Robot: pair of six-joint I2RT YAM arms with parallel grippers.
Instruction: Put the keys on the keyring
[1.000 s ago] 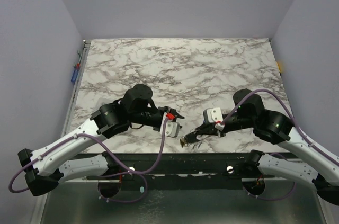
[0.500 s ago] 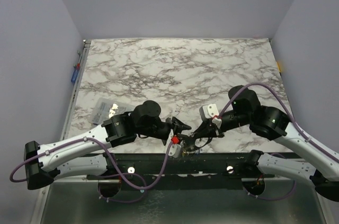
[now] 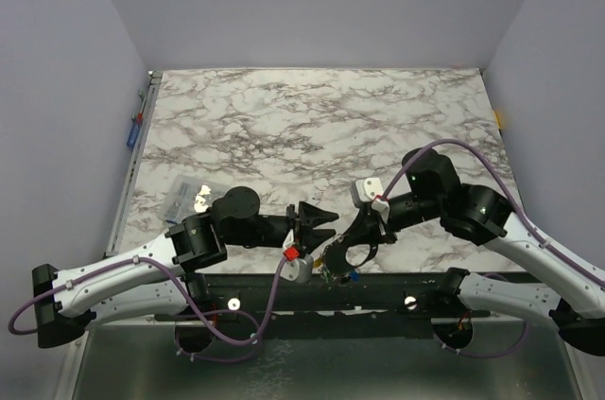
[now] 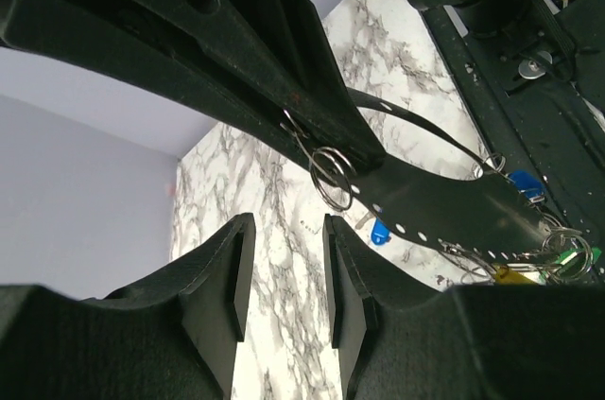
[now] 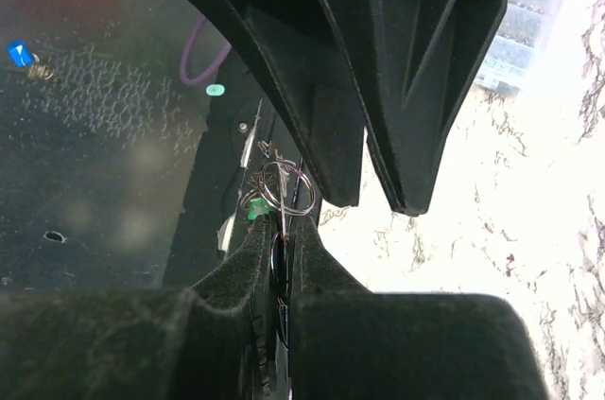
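A clear plastic compartment box is seen lying on the marble table, near its left front corner. To its right, the left gripper is held over the table's near edge, its fingers set apart with nothing between them, and is pointed toward the right gripper. Close in front of its tips, the keyring, a loop of thin silvery wire, is pinched between the right gripper's fingers, which are pressed together on it. A black strap is seen running from beside those fingers toward the keys. These are bunched below the keyring, past the table's near edge, with blue, green and yellow heads showing. Whether any are threaded on the keyring cannot be told.
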